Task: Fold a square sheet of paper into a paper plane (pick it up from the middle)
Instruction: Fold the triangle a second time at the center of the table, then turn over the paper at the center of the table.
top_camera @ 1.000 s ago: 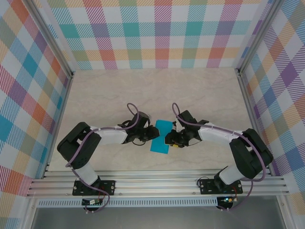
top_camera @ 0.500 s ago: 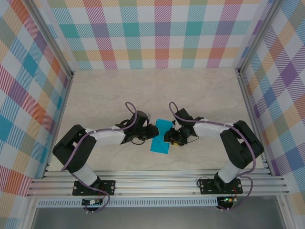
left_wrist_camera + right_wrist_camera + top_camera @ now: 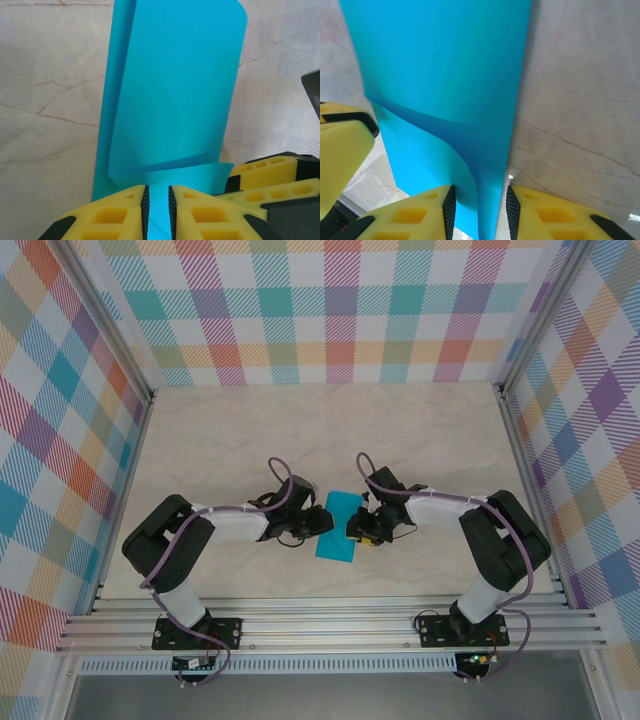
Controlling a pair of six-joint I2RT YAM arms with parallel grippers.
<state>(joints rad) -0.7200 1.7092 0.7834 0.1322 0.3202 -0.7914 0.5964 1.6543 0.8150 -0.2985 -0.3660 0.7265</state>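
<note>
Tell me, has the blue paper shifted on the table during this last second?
No. The blue paper sits just as far from the back wall as before.

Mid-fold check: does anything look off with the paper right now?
Yes. The paper is folded over askew: in the left wrist view the lower layer sticks out as a wedge along the left side. A slanted wrinkle crosses it just ahead of the left tool, which is part open over it.

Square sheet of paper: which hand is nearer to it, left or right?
Neither: the left hand is part open over the square sheet of paper at its left edge; the right hand has its right edge between its fingers.
</note>
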